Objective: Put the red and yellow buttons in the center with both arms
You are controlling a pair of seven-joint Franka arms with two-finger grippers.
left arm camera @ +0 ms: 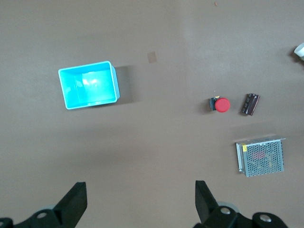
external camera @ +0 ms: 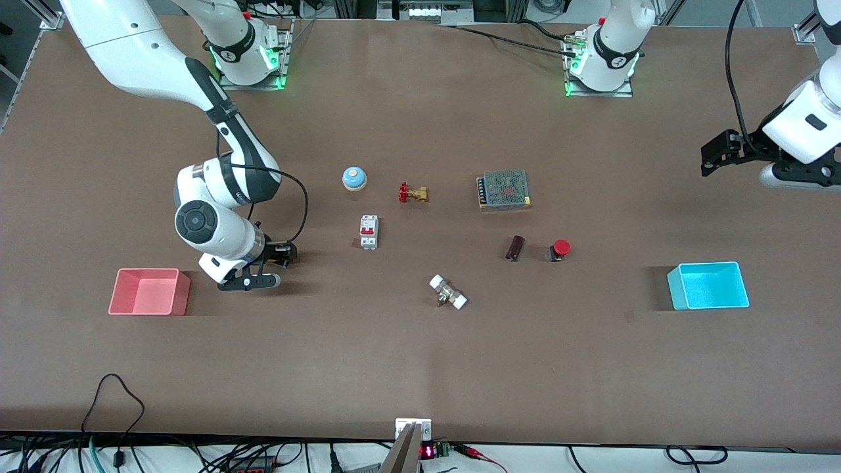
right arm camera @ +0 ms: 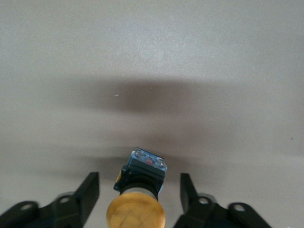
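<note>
The yellow button (right arm camera: 137,199) lies on its side on the brown tabletop (external camera: 420,355), its orange-yellow cap toward the right wrist camera. My right gripper (right arm camera: 138,190) is open, low at the table, with one finger on each side of the button and not touching it. In the front view this gripper (external camera: 288,253) is beside the pink bin, and the button is hidden there. The red button (external camera: 559,249) sits on the table toward the left arm's end and also shows in the left wrist view (left arm camera: 220,104). My left gripper (external camera: 709,157) is open and empty, high over the table's left-arm end (left arm camera: 140,199).
A pink bin (external camera: 150,291) and a cyan bin (external camera: 707,285) stand at the two ends. A blue bell (external camera: 354,177), a red-handled valve (external camera: 412,193), a mesh-topped box (external camera: 504,190), a white breaker (external camera: 368,232), a dark part (external camera: 514,247) and a white-ended fitting (external camera: 448,292) lie mid-table.
</note>
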